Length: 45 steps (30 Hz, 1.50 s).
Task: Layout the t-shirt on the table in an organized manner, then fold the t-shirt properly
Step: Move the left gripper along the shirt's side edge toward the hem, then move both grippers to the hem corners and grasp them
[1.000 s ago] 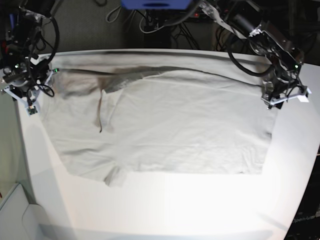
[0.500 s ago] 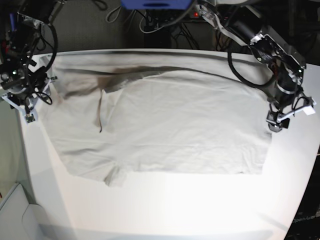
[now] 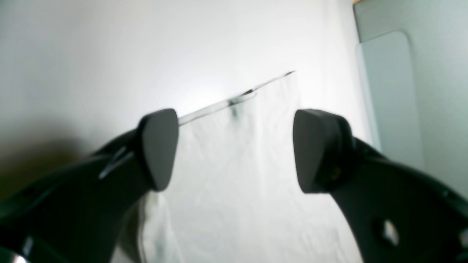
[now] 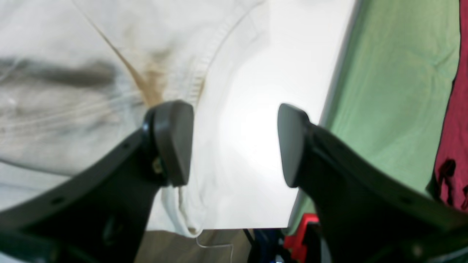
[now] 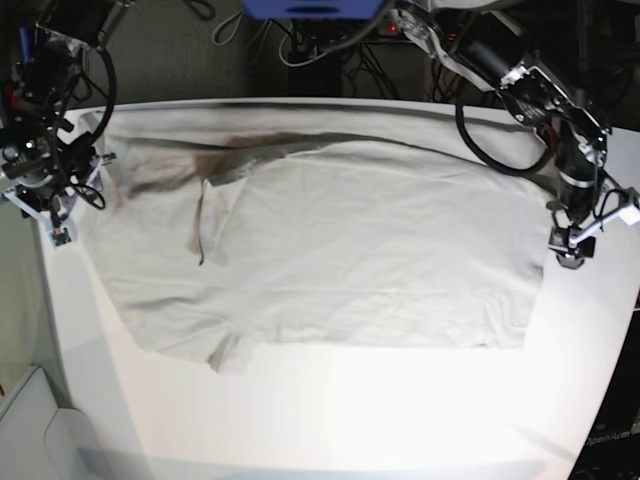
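Base view: the t-shirt lies spread on the counter, long axis running left to right. Neckline and sleeve direction cannot be determined. Partial lettering "Openium" appears at lower right. Left end effector and right end effector: jaws wide, nothing gripped.

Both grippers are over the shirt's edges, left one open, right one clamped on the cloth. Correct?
Not quite: the right gripper is open too. The right wrist view shows its fingers well apart, with nothing pinched between them. The rest stands: both are over the shirt's edges, and the left gripper is open.
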Each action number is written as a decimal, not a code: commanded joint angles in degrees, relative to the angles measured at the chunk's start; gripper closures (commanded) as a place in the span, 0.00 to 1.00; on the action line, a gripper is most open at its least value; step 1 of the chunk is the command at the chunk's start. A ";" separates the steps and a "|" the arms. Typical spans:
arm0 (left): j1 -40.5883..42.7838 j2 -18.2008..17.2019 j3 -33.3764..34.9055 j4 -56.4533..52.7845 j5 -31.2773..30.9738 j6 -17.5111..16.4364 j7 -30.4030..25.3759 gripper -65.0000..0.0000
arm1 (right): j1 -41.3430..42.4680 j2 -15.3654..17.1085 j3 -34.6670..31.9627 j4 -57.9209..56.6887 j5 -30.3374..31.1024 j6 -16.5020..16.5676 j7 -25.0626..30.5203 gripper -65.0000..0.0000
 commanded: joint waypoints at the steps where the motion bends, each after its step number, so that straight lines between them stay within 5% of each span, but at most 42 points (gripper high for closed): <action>1: -1.42 -1.43 0.47 1.15 -1.56 -0.34 -1.15 0.26 | 1.88 0.88 0.19 0.87 0.10 -0.45 0.97 0.43; 9: -4.15 -11.89 10.58 -3.60 -0.86 -0.26 -0.98 0.26 | 10.23 3.61 0.10 0.52 -0.07 -0.45 0.44 0.43; 16: -13.47 -21.21 24.21 -24.79 -0.86 -0.26 -1.06 0.26 | 25.00 7.39 -4.91 -16.45 -0.07 -0.45 0.62 0.43; 25: -24.10 -23.23 31.07 -44.04 7.23 -0.26 -9.68 0.26 | 39.51 8.88 -8.78 -41.68 -0.16 -0.45 7.30 0.43; 37: -33.60 -23.32 42.94 -58.46 19.10 -0.52 -18.56 0.26 | 40.65 8.79 -11.24 -51.44 -0.16 -0.45 20.05 0.43; 45: -34.65 -23.23 43.73 -65.58 21.82 -0.78 -24.71 0.26 | 40.56 9.50 -11.15 -58.12 0.19 -0.45 30.42 0.43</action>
